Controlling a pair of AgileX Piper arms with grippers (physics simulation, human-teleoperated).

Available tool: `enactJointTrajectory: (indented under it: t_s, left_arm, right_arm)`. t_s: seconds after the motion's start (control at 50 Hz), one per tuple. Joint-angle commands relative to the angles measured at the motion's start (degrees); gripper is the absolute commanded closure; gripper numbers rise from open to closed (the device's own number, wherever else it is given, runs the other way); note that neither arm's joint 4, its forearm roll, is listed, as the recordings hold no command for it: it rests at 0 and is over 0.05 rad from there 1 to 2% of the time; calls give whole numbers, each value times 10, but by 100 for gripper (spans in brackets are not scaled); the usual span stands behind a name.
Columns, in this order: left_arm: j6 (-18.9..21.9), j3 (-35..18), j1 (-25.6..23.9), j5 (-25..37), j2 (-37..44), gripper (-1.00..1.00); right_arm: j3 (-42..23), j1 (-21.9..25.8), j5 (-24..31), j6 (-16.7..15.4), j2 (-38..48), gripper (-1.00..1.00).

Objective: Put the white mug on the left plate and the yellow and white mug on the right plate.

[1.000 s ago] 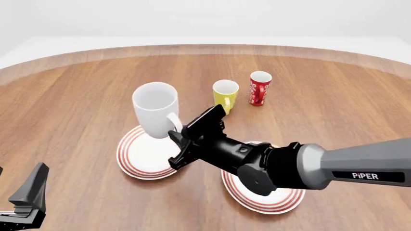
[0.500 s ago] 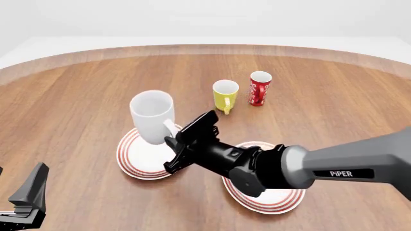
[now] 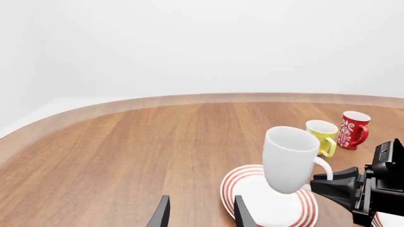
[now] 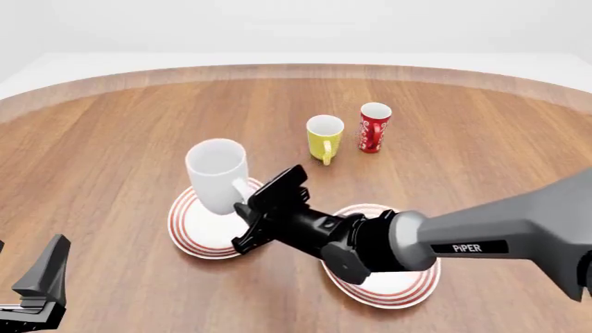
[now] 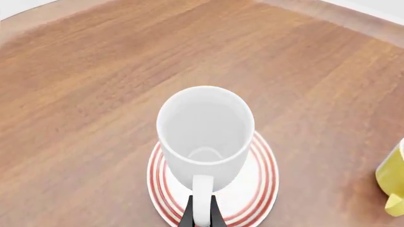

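Note:
The white mug [image 4: 216,172] hangs low over the left plate [image 4: 190,232], slightly tilted. My right gripper [image 4: 249,200] is shut on its loop handle [image 5: 202,196]. Whether the mug's base touches the plate cannot be told. In the right wrist view the white mug [image 5: 205,125] is seen from above, over the left plate [image 5: 262,172]. The yellow and white mug [image 4: 325,137] stands upright further back on the table. The right plate [image 4: 403,288] lies under my right arm, partly hidden. At the near left, my left gripper [image 3: 202,215] is open and holds nothing.
A slim red cup [image 4: 373,127] with white marks stands just right of the yellow and white mug. The wooden table's far edge [image 4: 296,69] runs straight across the back. My right arm reaches across the right plate toward the left plate.
My right gripper has carried the white mug down and slightly left, closer to the left plate. The left gripper has not moved.

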Motion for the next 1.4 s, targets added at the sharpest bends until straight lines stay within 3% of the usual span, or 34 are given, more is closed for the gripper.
enactJointTrajectory:
  t_s: [0.02, 1.4]
  left_arm:
    - [0, 0, 0, 0, 0, -100]
    - [0, 0, 0, 0, 0, -100]
  right_arm:
    - [-12, 1, 3, 6, 12, 100]
    - [-84, -1, 35, 28, 97, 100]
